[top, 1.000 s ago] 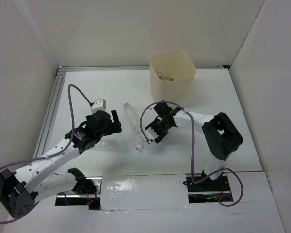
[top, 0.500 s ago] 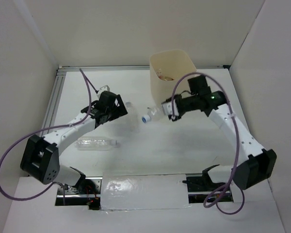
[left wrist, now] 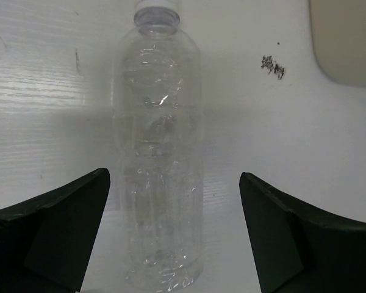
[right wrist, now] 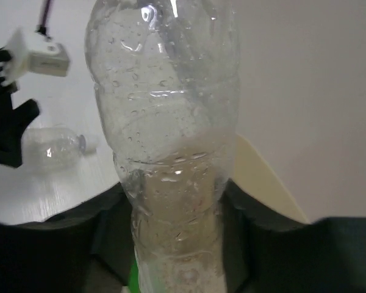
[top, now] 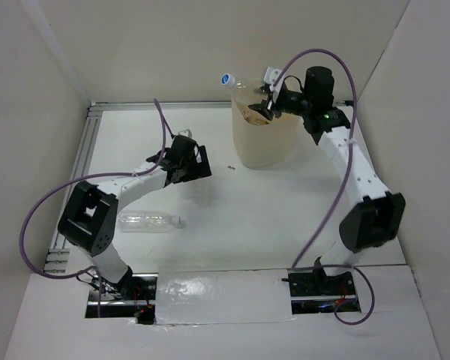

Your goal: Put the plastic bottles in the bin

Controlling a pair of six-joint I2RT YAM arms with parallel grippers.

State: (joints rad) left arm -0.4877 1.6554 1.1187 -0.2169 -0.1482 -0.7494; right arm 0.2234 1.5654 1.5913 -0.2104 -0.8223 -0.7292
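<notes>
At the lower left of the top view, the first bottle (top: 146,222) lies on the table (top: 285,217). Its long axis runs left-right, with the cap at the right end. It is well apart from both grippers. Its clear wall is hard to separate from the white surface.

Up and right of it, the left gripper (top: 189,159) hangs over the second bottle (left wrist: 161,122), which the arm hides in the top view. In the left wrist view this bottle lies flat. Its long axis runs up the frame, and its cap is partly cut off by the top edge. The fingers (left wrist: 55,232) stand wide apart, one on each side of the lower body. A gap shows on both sides, so there is no contact. A dark mark (left wrist: 272,64) and a corner of the bin (left wrist: 348,43) sit at the upper right of that view.

At the upper centre of the top view, the third bottle (top: 240,84) slants from lower right to upper left, cap end outermost. It is above the left rim of the bin (top: 266,146). The right gripper (top: 264,101) is clamped on its base end, over the bin opening. In the right wrist view the bottle fills the centre and its cap end is cut off at the top. The dark fingers (right wrist: 110,226) press both sides of its lower body. What lies inside the bin cannot be made out.
</notes>
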